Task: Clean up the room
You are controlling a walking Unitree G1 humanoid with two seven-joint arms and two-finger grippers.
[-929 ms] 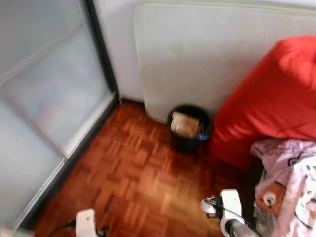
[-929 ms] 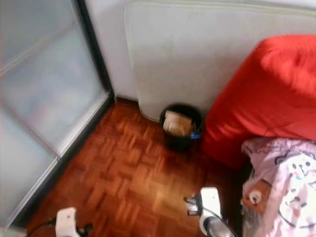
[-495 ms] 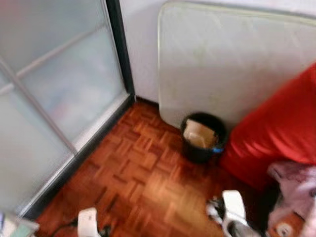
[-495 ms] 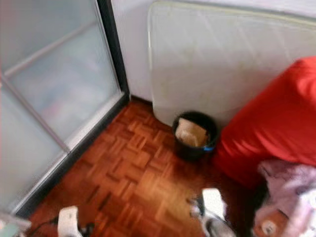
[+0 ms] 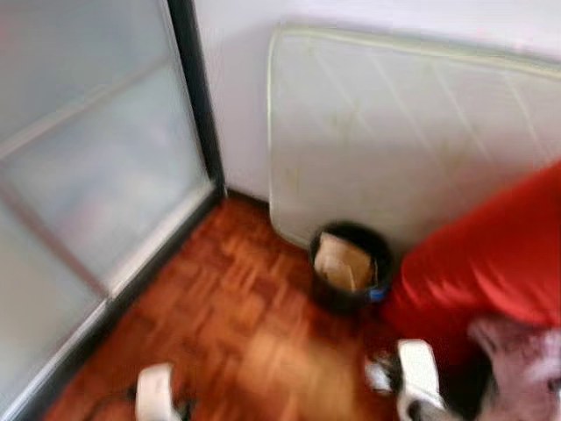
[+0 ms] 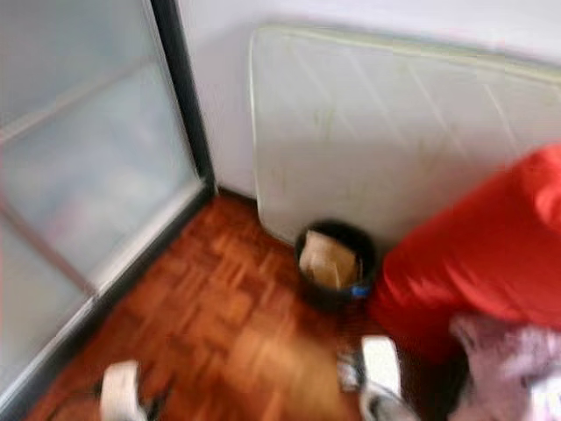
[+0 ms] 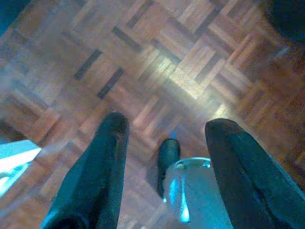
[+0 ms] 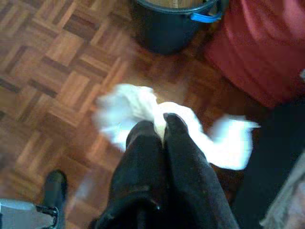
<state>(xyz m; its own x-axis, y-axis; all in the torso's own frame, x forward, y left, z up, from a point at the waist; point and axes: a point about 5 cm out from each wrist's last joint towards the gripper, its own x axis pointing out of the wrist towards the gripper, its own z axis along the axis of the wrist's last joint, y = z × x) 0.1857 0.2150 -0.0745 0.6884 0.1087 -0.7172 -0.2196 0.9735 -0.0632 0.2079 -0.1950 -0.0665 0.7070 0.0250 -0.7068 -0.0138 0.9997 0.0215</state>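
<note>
Right wrist view | right gripper (image 8: pixel 158 125) pinching crumpled white tissue (image 8: pixel 128 107) | round black bin (image 5: pixel 351 266) | parquet

No lettering, label, brand or number can be read anywhere in this blurred room corner — not on the black bin (image 5: pixel 351 267) at 5 o'clock, nor elsewhere.

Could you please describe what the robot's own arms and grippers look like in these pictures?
The left gripper has two long, glossy black fingers that taper to rounded tips. The right gripper has the same black fingers, thick and smooth. In the head views each arm ends in a white, rounded wrist housing, with thin dark cabling beside it.
</note>
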